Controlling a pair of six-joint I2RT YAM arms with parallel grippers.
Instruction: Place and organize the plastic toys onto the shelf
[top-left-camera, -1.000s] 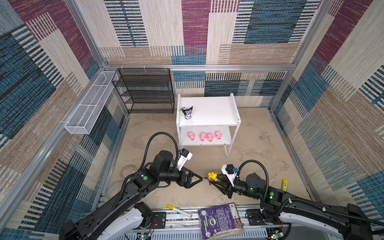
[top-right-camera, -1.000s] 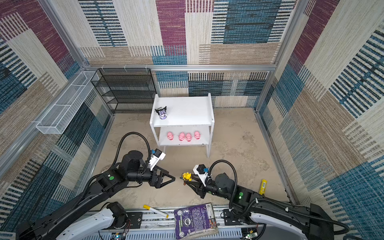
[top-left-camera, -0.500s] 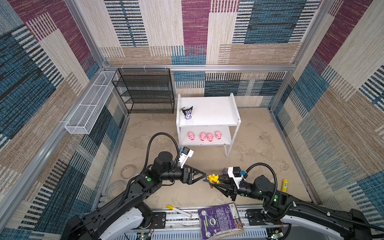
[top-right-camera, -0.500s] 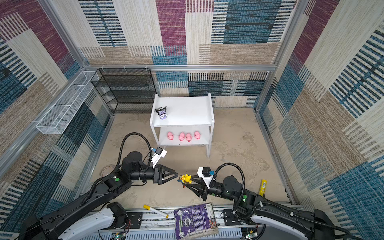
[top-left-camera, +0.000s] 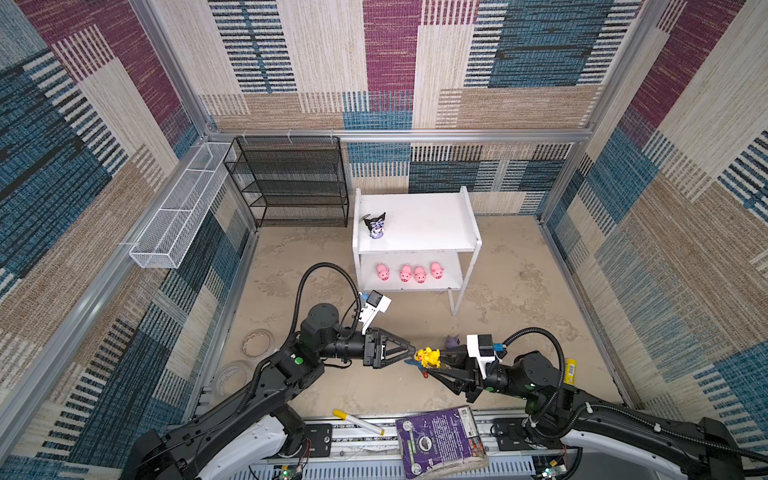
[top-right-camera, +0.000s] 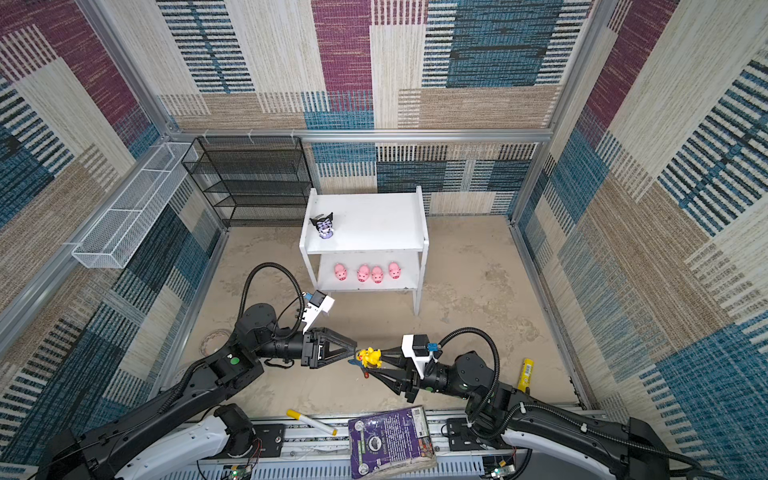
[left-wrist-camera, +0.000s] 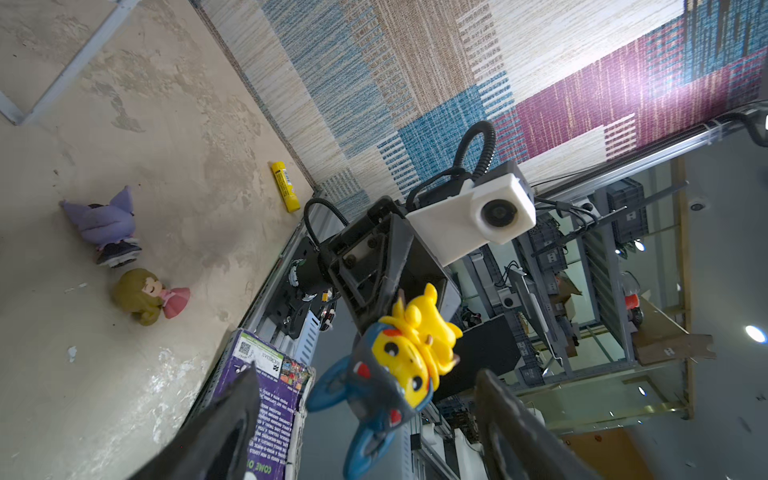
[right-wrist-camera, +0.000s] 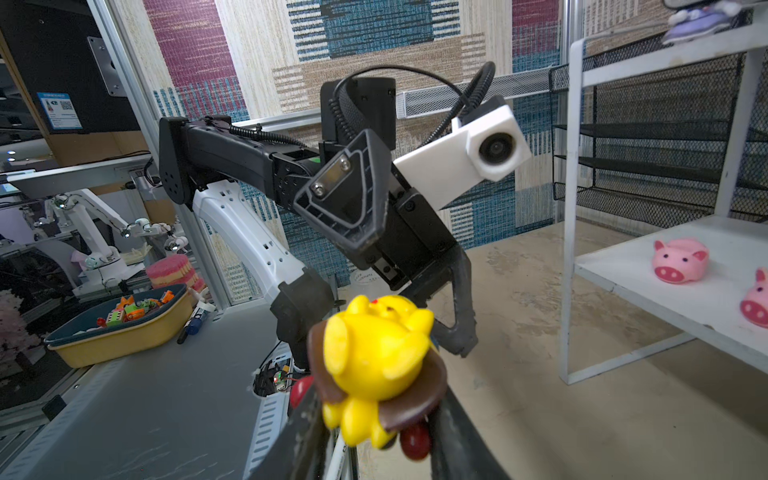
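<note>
Your right gripper pinches the yellow blue-hooded figurine, left gripper spread around it. Let go early and it drops.

The white two-tier shelf stands on the sandy floor toward its back edge, with a black wire-mesh rack in the back left corner. The shelf's top board carries a black-purple eared figurine near its front left corner. Four pink pigs line the lower board. Nearer the floor's front, a lilac eared figurine rests just beside a blonde girl figurine. A yellow tube lies by the right edge.
</note>
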